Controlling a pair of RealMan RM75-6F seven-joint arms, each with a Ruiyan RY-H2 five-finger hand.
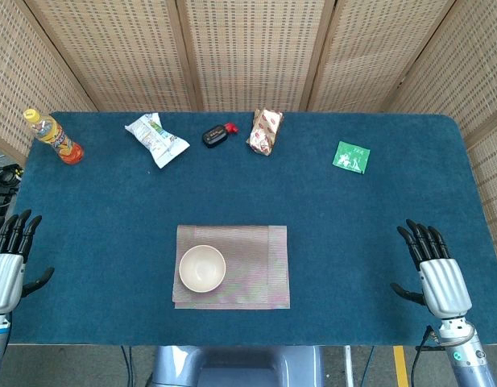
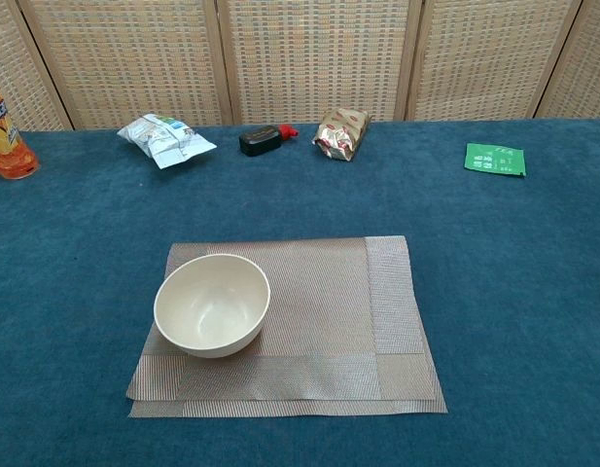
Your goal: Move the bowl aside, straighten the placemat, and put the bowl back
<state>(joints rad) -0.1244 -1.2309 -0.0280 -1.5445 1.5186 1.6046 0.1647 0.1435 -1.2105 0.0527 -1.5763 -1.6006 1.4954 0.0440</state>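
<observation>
Both hands wait at the near edge, left hand [image 1: 8, 262] and right hand [image 1: 436, 270], fingers spread and holding nothing. The bowl [image 1: 202, 268] sits at nine o'clock on the folded placemat [image 1: 252, 266]; I'd lift it straight up, then set it well aside on the surface [image 1: 353, 226].

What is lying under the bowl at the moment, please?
The bowl sits on the left part of the folded placemat, which lies on the blue table. The mat's patch beneath the bowl is hidden.
</observation>
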